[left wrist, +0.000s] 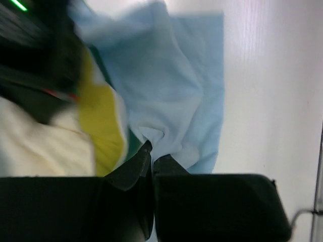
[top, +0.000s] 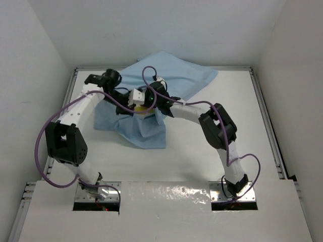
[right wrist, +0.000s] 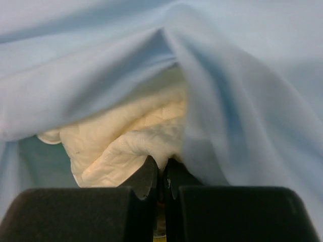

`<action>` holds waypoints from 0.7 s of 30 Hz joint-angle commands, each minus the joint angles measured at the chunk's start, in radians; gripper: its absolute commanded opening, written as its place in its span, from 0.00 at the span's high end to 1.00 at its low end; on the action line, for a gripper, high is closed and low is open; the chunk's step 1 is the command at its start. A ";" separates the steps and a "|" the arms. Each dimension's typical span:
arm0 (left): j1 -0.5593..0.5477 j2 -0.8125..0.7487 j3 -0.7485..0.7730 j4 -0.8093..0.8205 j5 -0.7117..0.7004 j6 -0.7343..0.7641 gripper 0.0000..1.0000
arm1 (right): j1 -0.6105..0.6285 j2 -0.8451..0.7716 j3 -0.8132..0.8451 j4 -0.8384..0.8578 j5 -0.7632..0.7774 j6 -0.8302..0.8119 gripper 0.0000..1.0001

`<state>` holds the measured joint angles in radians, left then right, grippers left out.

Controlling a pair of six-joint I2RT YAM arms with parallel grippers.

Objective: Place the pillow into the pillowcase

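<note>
The light blue pillowcase (top: 166, 80) lies spread at the back middle of the table, with a fold (top: 146, 132) hanging toward me. The cream pillow (right wrist: 126, 133) is mostly inside it; its yellow edge band (left wrist: 101, 126) shows at the opening (top: 142, 110). My left gripper (left wrist: 151, 151) is shut on the pillowcase's edge (left wrist: 161, 136), beside the pillow's corner. My right gripper (right wrist: 161, 166) is shut on a pinch of the pillow's textured cover, with the blue cloth (right wrist: 237, 116) draped over it. Both grippers meet at the opening (top: 139, 101).
The white table (top: 202, 151) has metal rails at its left (top: 65, 96) and right (top: 267, 126) sides and white walls around it. Purple cables (top: 50, 126) loop off both arms. A white cover (top: 166, 194) spans the near edge between the bases.
</note>
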<state>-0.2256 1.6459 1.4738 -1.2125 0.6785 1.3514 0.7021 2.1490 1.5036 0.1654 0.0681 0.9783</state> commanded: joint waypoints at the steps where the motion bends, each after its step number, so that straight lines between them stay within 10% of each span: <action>1: 0.044 -0.050 0.179 -0.107 0.379 -0.055 1.00 | -0.016 0.090 0.152 0.015 0.153 -0.084 1.00; 6: 0.369 0.032 0.482 0.093 0.708 -0.441 1.00 | -0.015 0.011 -0.130 0.014 0.073 -0.096 1.00; 10: 0.443 0.003 0.296 0.514 0.534 -0.837 1.00 | -0.010 -0.092 -0.308 -0.007 -0.060 -0.240 1.00; 15: 0.413 0.026 0.175 0.606 0.339 -0.803 1.00 | -0.009 -0.267 -0.390 -0.076 -0.191 -0.479 0.96; 16: 0.399 0.043 0.184 0.560 0.316 -0.752 0.97 | -0.009 -0.288 -0.372 -0.101 -0.195 -0.516 0.84; 17: 0.385 0.075 0.194 0.465 0.264 -0.708 0.71 | -0.010 -0.317 -0.347 -0.177 -0.209 -0.588 0.46; 19: 0.348 0.133 0.227 0.368 0.227 -0.595 0.36 | -0.010 -0.340 -0.228 -0.283 -0.191 -0.673 0.29; 21: 0.357 0.176 0.302 0.222 0.233 -0.531 0.24 | -0.009 -0.386 -0.131 -0.389 -0.080 -0.704 0.10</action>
<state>0.1329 1.7771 1.6814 -0.8619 0.9634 0.6918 0.7067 1.8645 1.2209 -0.0547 -0.1234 0.4587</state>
